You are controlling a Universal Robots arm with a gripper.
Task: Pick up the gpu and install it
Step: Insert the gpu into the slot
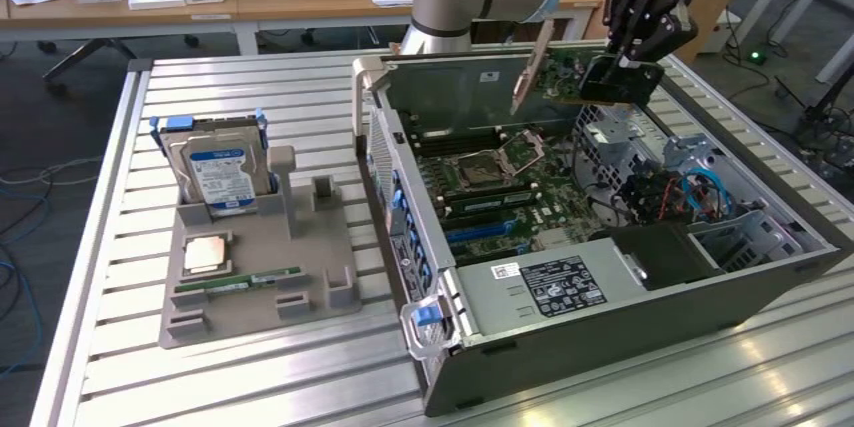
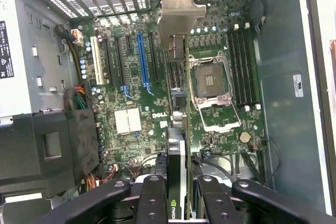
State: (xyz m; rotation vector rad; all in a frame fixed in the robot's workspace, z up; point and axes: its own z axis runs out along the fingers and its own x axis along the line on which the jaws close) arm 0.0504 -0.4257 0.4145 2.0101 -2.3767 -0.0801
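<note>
In the wrist view the jaws are pinching the gpu (image 2: 176, 150) by one end. The card is seen edge-on, with its silver bracket (image 2: 181, 11) at the far end. It hangs over the motherboard (image 2: 131, 103), apart from it and not seated in anything. Its line seems to run between the blue slot (image 2: 143, 61) and the CPU socket (image 2: 210, 85), not over the slot itself. Lowered on that line, I judge its edge could hit the socket frame or the small parts beside it. Held at one end only, the card might also swing in the grip, and the bracket could catch the case's rear wall.

In the exterior view the open computer case (image 1: 601, 347) lies nearest, at lower right on the desk (image 1: 200, 377). It holds the power supply (image 1: 561, 282) and, beyond that, the board. The gpu (image 1: 567, 72) hangs above the case's far end, at upper right of the frame. On the exterior view's left a grey tray (image 1: 254, 297) carries a RAM stick (image 1: 240, 280) and a CPU chip (image 1: 204, 252), both lying flat. Further back in the tray a hard drive (image 1: 220, 172) stands upright.
</note>
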